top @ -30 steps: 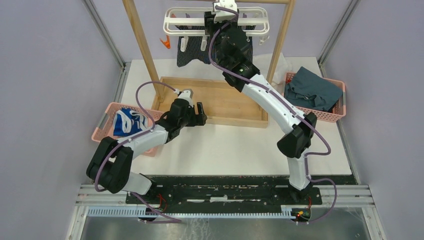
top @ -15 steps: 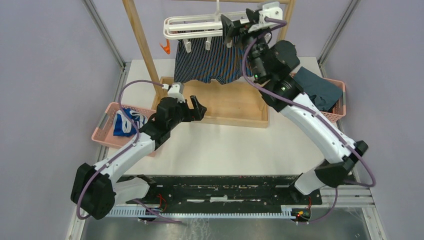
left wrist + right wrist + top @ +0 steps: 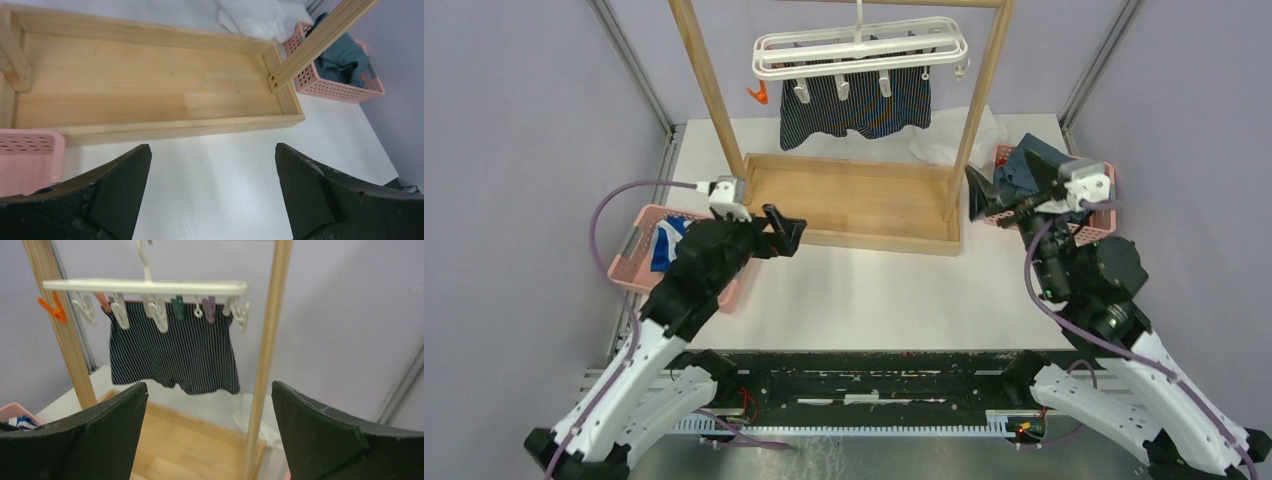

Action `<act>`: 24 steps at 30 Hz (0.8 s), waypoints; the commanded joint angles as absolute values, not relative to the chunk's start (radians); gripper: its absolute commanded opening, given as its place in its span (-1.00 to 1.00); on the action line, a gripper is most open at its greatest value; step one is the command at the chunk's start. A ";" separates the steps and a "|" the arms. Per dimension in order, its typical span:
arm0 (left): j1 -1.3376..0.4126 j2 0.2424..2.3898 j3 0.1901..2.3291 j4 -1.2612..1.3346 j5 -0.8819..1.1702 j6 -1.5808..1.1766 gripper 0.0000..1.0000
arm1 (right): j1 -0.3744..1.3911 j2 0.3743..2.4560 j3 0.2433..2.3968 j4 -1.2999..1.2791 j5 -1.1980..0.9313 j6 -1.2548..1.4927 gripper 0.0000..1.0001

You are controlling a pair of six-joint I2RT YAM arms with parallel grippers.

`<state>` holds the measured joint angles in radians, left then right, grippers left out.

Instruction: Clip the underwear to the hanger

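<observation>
The underwear (image 3: 854, 105) hangs clipped along its waistband from the hanger (image 3: 859, 45), a white frame whose hook rises towards the top of the wooden rack (image 3: 709, 90). The shorts sit between the rack's two posts, their lower hem clear of the wooden tray (image 3: 849, 200) below. An orange clip (image 3: 757, 93) dangles bare at the frame's left end, close to the left post. Both arms are raised and away from the garment. The left gripper (image 3: 784, 232) hovers over the white table (image 3: 874, 290) just in front of the tray's near-left edge, jaws spread wide with nothing between them. Its wrist view shows the tray's near rim running straight across, and the corner of a pink basket (image 3: 639, 250) at its left. The right gripper (image 3: 1009, 185) stands just right of the right post, above the inner edge of the other pink basket (image 3: 1104, 215) with its teal cloth (image 3: 345, 55) — its jaws are also fully apart and hold nothing, aimed at the hanging shorts. A crumpled white cloth (image 3: 939, 145) lies behind the tray's far-right corner. The widest bare stretch is the table between the tray's near rim and the arm bases — both baskets hug its side edges.
</observation>
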<state>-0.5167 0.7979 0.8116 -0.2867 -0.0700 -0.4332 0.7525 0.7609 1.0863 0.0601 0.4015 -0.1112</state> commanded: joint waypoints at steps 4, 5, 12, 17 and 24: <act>-0.512 0.540 0.730 -0.289 -0.218 -0.296 0.98 | 0.751 0.463 0.879 -0.236 0.459 -0.012 1.00; -0.513 0.523 0.724 -0.297 -0.229 -0.291 0.98 | 0.751 0.430 0.859 -0.287 0.451 -0.005 1.00; -0.512 0.412 0.655 -0.328 -0.244 -0.249 0.98 | 0.750 0.212 0.766 -0.555 0.427 0.029 1.00; -0.513 0.368 0.640 -0.321 -0.248 -0.241 0.98 | 0.751 0.105 0.737 -0.664 0.431 0.026 1.00; -0.513 0.337 0.635 -0.310 -0.265 -0.217 0.98 | 0.751 0.079 0.782 -0.777 0.414 -0.007 1.00</act>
<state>-0.5167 0.3534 0.6346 -0.3485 -0.2367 -0.2745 0.7517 0.0841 0.7460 -0.6914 0.4183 0.0093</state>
